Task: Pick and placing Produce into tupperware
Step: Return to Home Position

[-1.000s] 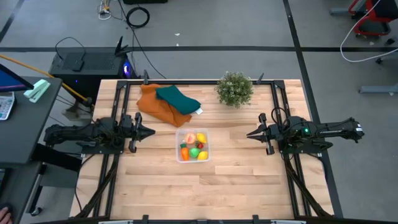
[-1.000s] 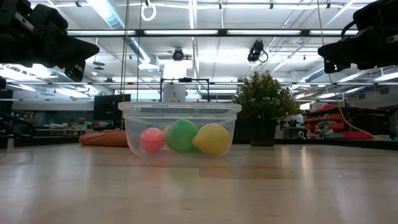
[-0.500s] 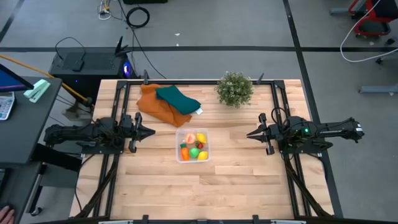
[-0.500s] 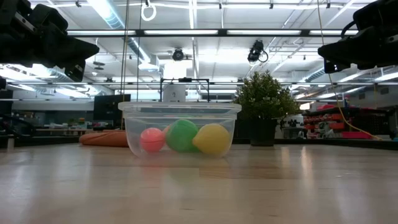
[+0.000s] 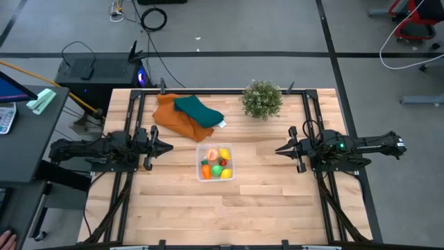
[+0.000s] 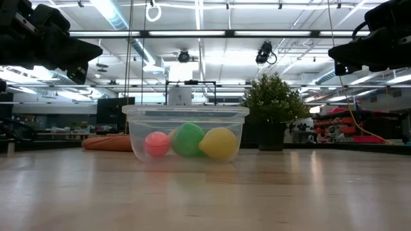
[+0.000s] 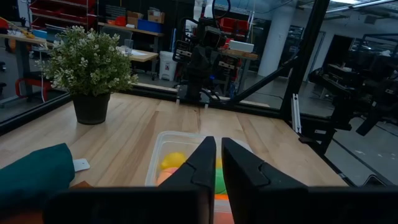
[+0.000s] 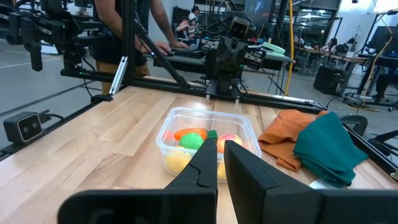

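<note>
Lighting is bright and even, supplied by ceiling light strips (image 6: 109,13). The table (image 6: 205,192) shows a pale sheen. The tub (image 6: 186,114) rim carries small highlights. Shadows are soft.

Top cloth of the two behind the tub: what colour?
Teal. The top cloth lies over an orange cloth; clearest in the right wrist view.

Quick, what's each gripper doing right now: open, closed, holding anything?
Left gripper: closed, empty, parked left of the tupperware.
Right gripper: closed, empty, parked right of it.
</note>
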Tool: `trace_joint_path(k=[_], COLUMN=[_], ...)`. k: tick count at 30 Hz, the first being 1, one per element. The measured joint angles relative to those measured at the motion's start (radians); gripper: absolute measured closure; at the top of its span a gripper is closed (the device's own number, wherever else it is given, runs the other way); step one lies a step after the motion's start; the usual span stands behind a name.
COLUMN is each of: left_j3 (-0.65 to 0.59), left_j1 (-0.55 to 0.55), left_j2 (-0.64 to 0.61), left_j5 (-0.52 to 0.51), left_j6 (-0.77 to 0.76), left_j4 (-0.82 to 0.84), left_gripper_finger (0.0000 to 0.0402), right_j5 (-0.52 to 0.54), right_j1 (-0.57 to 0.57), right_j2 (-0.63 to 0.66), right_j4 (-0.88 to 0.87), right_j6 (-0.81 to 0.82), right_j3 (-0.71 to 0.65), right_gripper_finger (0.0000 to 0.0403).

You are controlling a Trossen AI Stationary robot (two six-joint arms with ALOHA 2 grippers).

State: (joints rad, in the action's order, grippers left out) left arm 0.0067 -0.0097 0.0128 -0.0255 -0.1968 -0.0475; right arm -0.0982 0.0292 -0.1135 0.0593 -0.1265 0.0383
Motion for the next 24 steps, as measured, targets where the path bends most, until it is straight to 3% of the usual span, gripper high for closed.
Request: trace_joint_path(k=[24], left_j3=[0.000], left_j1=[0.000], left_j2=[0.000], left_j5=[0.000], left_j6=[0.000], left_j4=[0.000], left_gripper_finger=[0.0375], right_j5=[0.000], right_j1=[0.000], right_j2=[0.000], right_j4=[0.000], right_j6=[0.000], right_j3=[0.000], right_gripper_finger=[0.0403])
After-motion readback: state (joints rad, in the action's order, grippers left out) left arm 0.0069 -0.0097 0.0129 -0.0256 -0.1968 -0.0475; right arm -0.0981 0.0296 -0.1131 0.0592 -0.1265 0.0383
